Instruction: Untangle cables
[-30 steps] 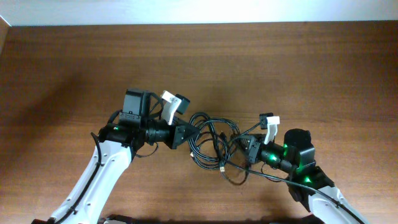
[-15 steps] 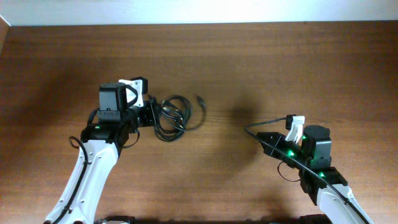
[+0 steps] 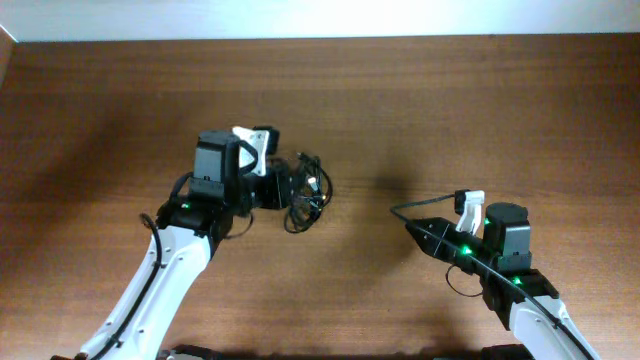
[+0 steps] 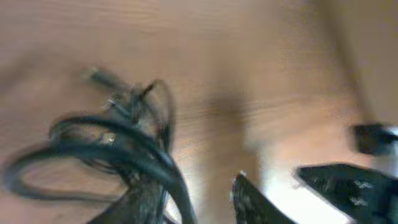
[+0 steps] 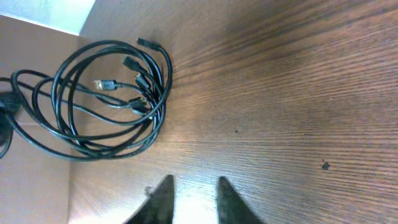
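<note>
The cables (image 3: 305,195) are a bundle of thin black loops with small plugs. They hang from my left gripper (image 3: 285,190) at the middle left of the table. In the blurred left wrist view the strands (image 4: 124,140) run down between the fingers (image 4: 193,202), against the left one. My right gripper (image 3: 415,230) is well to the right of the bundle, open and empty. In its wrist view the fingers (image 5: 194,190) are apart over bare wood. The bundle (image 5: 102,99) shows far off at the upper left there.
The brown wooden table (image 3: 450,110) fills the view, with a pale wall edge along the top. A thin black cord (image 3: 415,204) arcs beside the right gripper; I cannot tell whether it belongs to the arm. The right arm (image 4: 348,183) shows in the left wrist view.
One second ago both grippers were at the tangle in the middle. The left gripper pulled the bundle left, then moved right with it. The right gripper drew back to the right, empty.
</note>
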